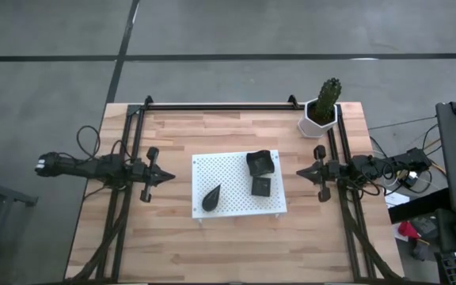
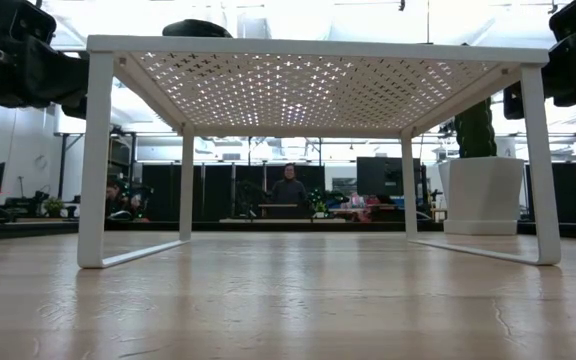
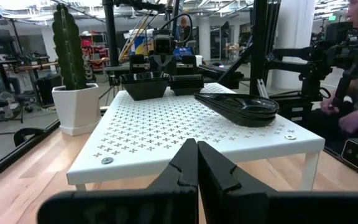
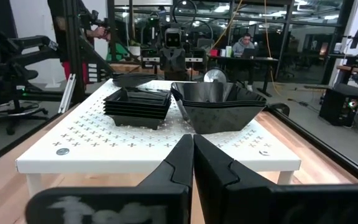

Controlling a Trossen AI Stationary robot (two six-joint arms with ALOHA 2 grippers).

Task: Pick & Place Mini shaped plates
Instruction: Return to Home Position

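Three stacks of small black dishes sit on the white perforated board: a deep square-rimmed stack near the far right corner, a flat square stack in front of it, and a teardrop-shaped stack near the near left corner. My left gripper hovers left of the board, shut, touching nothing. My right gripper hovers right of the board, shut, also free. The right wrist view shows the square stacks; the left wrist view shows the teardrop stack.
A white hexagonal pot with a cactus stands at the table's far right corner. The board stands on thin white legs above the wooden table. Black frame rails run along both sides. People sit in the room behind.
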